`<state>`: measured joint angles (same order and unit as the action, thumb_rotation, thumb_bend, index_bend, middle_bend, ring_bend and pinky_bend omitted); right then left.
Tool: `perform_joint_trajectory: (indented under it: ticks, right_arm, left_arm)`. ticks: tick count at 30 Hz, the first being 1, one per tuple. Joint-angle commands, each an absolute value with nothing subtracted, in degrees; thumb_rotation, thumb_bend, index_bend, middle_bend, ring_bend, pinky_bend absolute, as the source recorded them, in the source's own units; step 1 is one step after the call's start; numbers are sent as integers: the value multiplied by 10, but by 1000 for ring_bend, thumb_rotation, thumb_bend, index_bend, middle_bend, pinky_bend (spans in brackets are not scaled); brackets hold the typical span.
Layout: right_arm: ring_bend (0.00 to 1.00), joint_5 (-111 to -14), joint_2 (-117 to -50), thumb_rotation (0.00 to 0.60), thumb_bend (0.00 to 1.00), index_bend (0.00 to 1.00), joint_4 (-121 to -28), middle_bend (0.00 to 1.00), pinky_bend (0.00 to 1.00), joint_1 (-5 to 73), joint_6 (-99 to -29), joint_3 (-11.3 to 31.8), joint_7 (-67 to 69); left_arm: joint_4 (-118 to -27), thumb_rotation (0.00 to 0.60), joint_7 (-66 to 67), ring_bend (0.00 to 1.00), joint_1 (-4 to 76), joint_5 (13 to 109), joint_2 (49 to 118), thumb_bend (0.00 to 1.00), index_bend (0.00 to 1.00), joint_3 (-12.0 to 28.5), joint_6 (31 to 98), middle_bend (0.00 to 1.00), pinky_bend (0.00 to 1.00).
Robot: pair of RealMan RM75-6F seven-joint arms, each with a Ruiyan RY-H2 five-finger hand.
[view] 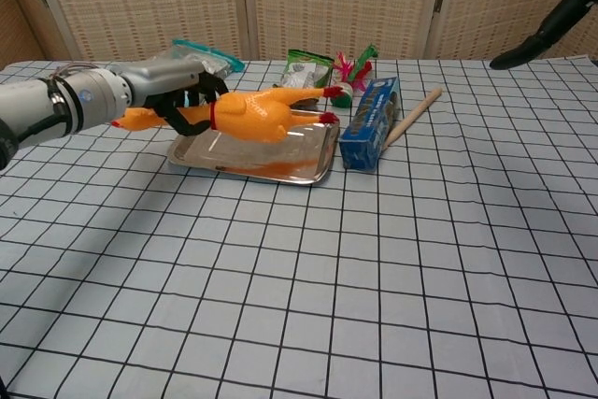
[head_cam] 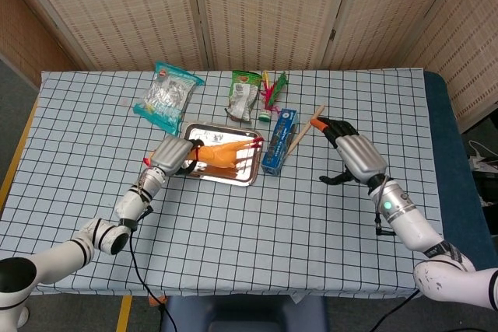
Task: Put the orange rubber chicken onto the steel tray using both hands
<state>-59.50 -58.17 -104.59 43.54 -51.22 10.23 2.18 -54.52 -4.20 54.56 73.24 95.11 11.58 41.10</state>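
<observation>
The left robot hand (view: pixel 177 91) gripped the chicken (view: pixel 252 115) by its neck end, holding it just above the tray (view: pixel 313 167); only lowering and letting go seemed left. The right robot hand (head_cam: pixel 354 157) hung at three o'clock, well apart, fingers spread and holding nothing. A blue box (view: pixel 370 124) stood just beside the tray's three o'clock edge, near the chicken's feet, and could be nudged. Snack bags (head_cam: pixel 166 97) lay at twelve o'clock on the tabletop (view: pixel 308 306).

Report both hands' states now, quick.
Left hand: holding the orange rubber chicken by its neck, over the steel tray.
Right hand: open, holding nothing.
</observation>
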Motion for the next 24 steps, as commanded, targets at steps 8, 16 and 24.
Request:
perform_joint_trajectory:
  ticks: [8, 16, 24]
  right_arm:
    - [0, -594, -587, 600, 123, 0, -1029, 0, 0, 412, -517, 102, 26]
    - [0, -631, -546, 600, 123, 0, -1090, 0, 0, 346, -606, 84, 0]
    - [0, -727, -559, 600, 123, 0, -1111, 0, 0, 167, -848, -24, -183]
  left_arm:
    - [-566, 600, -172, 0, 555, 779, 939, 367, 0, 122, 423, 0, 177]
    - [-714, 600, -125, 0, 494, 809, 823, 363, 0, 101, 520, 0, 108]
    - [-961, 600, 17, 0, 243, 785, 633, 373, 0, -7, 769, 0, 70]
